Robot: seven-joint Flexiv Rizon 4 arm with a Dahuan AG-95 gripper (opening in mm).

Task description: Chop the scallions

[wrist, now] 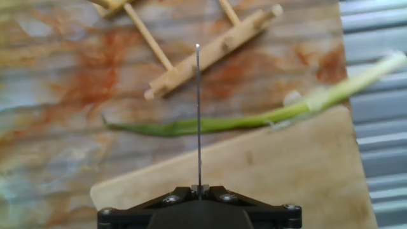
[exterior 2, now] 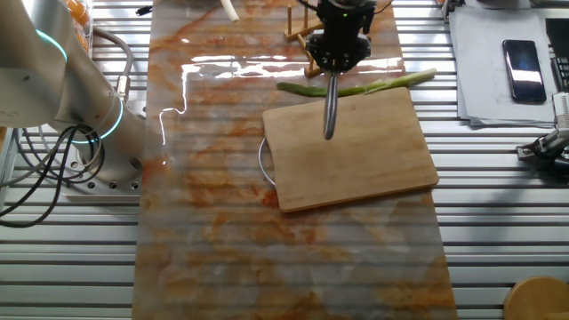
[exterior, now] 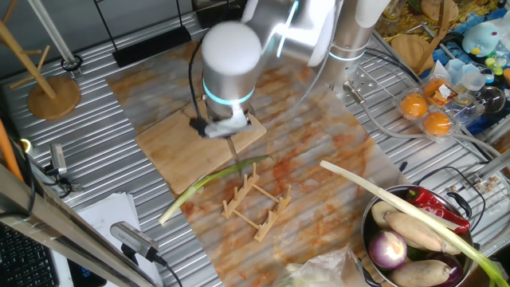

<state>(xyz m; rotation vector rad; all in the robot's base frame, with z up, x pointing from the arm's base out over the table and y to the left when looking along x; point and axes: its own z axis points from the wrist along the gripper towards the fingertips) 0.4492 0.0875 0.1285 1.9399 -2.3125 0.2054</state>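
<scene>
Overhead, the black gripper point(exterior 2: 333, 64), clamped on a thin steel knife blade point(wrist: 198, 114), hangs above a slim green scallion point(wrist: 254, 119) beside the wooden chopping board point(exterior 2: 356, 151); no writing is readable.

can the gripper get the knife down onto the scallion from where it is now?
Probably yes. The gripper holds the knife right above the scallion, nothing between them. But the stalk lies just off the cutting board, beside the wooden rack.
</scene>
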